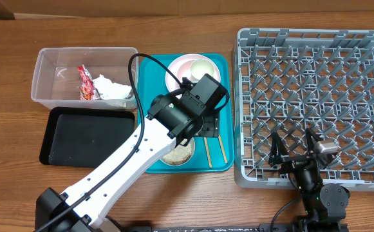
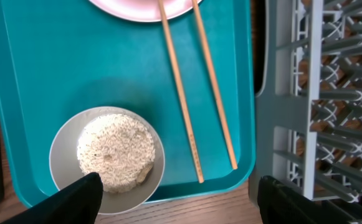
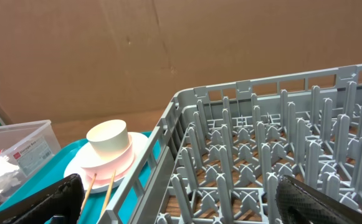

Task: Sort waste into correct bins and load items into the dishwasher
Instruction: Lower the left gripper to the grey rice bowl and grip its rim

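A grey bowl (image 2: pixel 62 149) full of white rice (image 2: pixel 115 149) sits at the teal tray's near corner, also seen from overhead as the bowl (image 1: pixel 177 153). Two wooden chopsticks (image 2: pixel 196 93) lie beside it, their far ends resting on the pale pink plate (image 1: pixel 181 72), which carries a white cup (image 3: pixel 109 140). My left gripper (image 2: pixel 181 202) hangs open above the tray's front edge, one finger over the bowl's rim, nothing between the fingers. My right gripper (image 3: pixel 181 199) stands open at the grey dish rack's (image 1: pixel 315 103) front wall, holding nothing. The clear tub (image 1: pixel 51 71) holds a red wrapper (image 1: pixel 85 84) and a white tissue (image 1: pixel 112 90).
The black tray (image 1: pixel 87 135) lies in front of the clear tub, left of the teal tray (image 1: pixel 222 96). The rack's lattice wall (image 2: pixel 293 124) stands right against the teal tray's right edge. My left arm crosses the teal tray's lower half.
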`<act>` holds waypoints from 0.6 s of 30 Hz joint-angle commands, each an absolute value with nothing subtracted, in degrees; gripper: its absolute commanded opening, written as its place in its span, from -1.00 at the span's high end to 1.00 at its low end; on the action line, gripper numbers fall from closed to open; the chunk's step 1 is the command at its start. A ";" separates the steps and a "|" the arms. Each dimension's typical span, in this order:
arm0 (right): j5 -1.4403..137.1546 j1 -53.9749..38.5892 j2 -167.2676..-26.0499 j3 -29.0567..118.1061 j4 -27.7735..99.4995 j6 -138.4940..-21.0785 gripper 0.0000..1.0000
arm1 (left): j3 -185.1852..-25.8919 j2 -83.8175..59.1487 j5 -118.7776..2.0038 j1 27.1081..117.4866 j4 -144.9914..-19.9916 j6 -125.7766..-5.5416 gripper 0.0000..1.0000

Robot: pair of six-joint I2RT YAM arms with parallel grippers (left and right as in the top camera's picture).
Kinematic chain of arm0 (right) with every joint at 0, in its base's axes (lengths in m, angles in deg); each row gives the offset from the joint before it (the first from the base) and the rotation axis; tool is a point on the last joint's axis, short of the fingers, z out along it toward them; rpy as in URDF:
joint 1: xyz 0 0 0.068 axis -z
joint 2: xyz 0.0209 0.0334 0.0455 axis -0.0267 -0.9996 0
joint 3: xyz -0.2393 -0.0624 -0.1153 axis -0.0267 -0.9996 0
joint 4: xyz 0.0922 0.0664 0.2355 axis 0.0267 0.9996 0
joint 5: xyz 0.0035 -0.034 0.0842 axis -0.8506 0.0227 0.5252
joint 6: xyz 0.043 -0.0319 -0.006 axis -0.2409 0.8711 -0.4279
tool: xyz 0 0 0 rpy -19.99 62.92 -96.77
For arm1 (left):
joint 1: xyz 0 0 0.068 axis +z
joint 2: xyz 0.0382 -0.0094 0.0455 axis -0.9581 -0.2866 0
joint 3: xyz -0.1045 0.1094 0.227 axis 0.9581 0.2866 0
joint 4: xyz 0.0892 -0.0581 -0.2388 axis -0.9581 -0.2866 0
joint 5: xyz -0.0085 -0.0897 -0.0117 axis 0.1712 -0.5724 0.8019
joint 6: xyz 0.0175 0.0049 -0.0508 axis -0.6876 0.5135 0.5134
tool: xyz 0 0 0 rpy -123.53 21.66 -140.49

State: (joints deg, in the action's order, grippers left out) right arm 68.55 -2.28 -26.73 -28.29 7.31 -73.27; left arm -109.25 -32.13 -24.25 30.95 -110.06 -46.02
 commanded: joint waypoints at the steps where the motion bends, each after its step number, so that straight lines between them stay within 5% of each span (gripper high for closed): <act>1: 68.48 -2.11 -26.05 -28.90 7.00 -73.01 -1.00 | -107.51 -32.30 -20.66 31.02 -111.51 -44.64 -0.62; 4: 68.48 -2.11 -26.05 -28.90 7.00 -73.01 -1.00 | -106.26 -32.30 -20.16 31.00 -112.56 -44.64 -0.47; 8: 68.48 -2.11 -26.05 -28.90 7.00 -72.99 -1.00 | -103.13 -32.30 -25.71 30.58 -110.54 -44.64 0.30; 18: 68.48 -2.11 -26.05 -28.90 7.00 -72.99 -1.00 | -90.85 -32.52 -27.15 29.05 -97.87 -44.23 0.29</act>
State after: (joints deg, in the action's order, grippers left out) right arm 68.55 -2.26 -26.73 -28.29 7.33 -73.27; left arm -93.36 -32.21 -26.69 29.18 -99.59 -44.99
